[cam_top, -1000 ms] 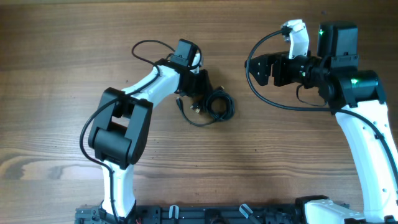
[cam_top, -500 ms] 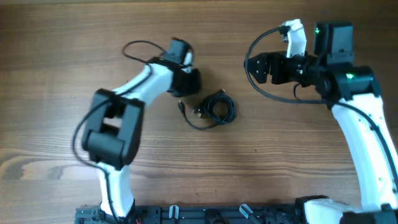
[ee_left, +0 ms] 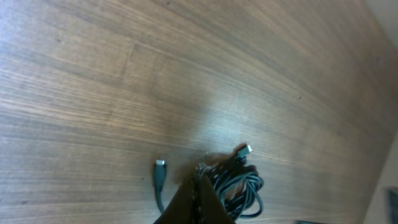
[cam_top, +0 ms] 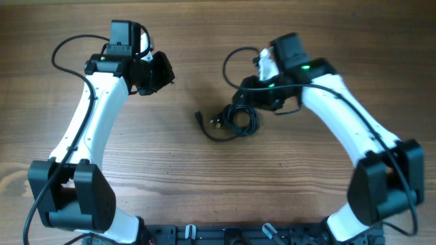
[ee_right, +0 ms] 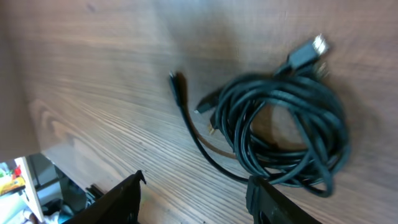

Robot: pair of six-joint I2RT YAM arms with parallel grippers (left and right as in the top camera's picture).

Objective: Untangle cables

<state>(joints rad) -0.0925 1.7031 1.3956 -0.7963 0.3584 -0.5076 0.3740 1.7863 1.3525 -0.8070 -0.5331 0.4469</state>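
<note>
The cables (cam_top: 235, 120) lie as one coiled black bundle on the wooden table (cam_top: 306, 204), with a loose end and plug (cam_top: 198, 116) trailing to the left. My right gripper (cam_top: 241, 103) is open just above and right of the bundle. In the right wrist view the coil (ee_right: 286, 130) lies ahead of my open gripper (ee_right: 196, 199), its right finger (ee_right: 273, 205) over the coil's near edge. My left gripper (cam_top: 161, 71) is shut and empty, well to the upper left of the bundle. In the left wrist view (ee_left: 200, 199) the cables (ee_left: 239, 183) show behind the closed fingers.
Thicker black wires loop from each arm, one near the left arm (cam_top: 65, 51) and one near the right wrist (cam_top: 231, 64). The arm bases and a black rail (cam_top: 225, 235) line the table's front edge.
My left arm has swung up and left, away from the bundle. My right arm has moved left and down to the bundle, jaws open. The cables have stayed in place.
</note>
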